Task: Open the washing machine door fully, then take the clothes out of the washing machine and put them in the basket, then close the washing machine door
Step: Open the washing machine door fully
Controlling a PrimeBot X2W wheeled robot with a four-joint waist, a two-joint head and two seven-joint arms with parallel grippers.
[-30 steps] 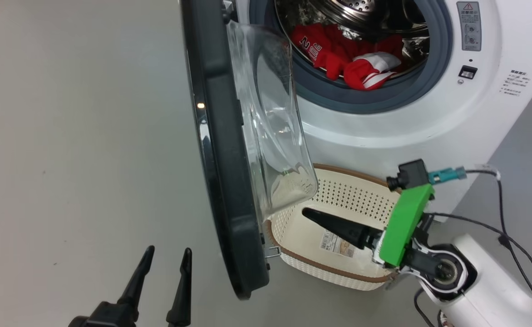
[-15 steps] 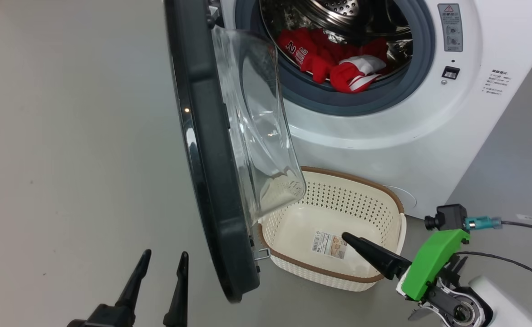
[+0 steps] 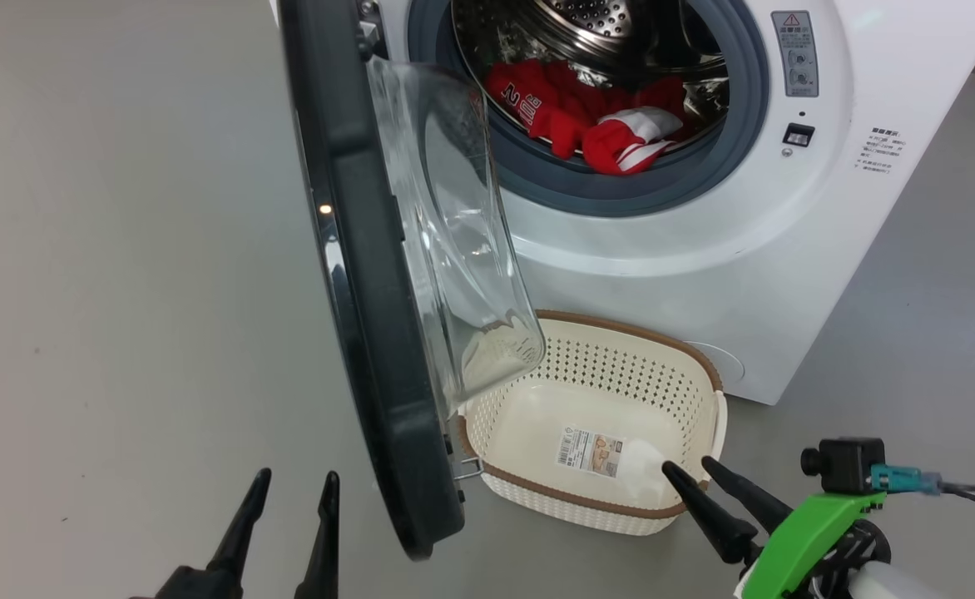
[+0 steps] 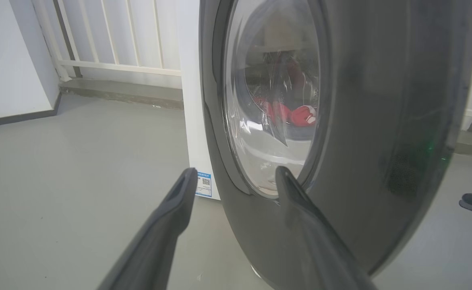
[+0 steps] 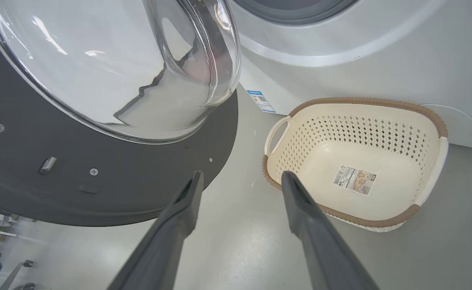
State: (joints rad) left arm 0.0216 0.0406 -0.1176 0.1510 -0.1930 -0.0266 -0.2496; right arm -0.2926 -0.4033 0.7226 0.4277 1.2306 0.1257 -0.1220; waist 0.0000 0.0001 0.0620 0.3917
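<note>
We draw our right gripper (image 3: 686, 464) back off the basket (image 3: 621, 330), released, clearing it for the clothes (image 3: 566, 112). Our left gripper (image 3: 299, 475) hangs released too.

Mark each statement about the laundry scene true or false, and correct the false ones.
1. The door stands open. True.
2. The clothes lie in the basket. False: they are in the drum; the basket holds just a paper label.
3. The basket sits on the floor in front of the washer. True.
4. The right tool grips a red garment. False: it is open and holds nothing.
5. The left tool is open and empty. True.
</note>
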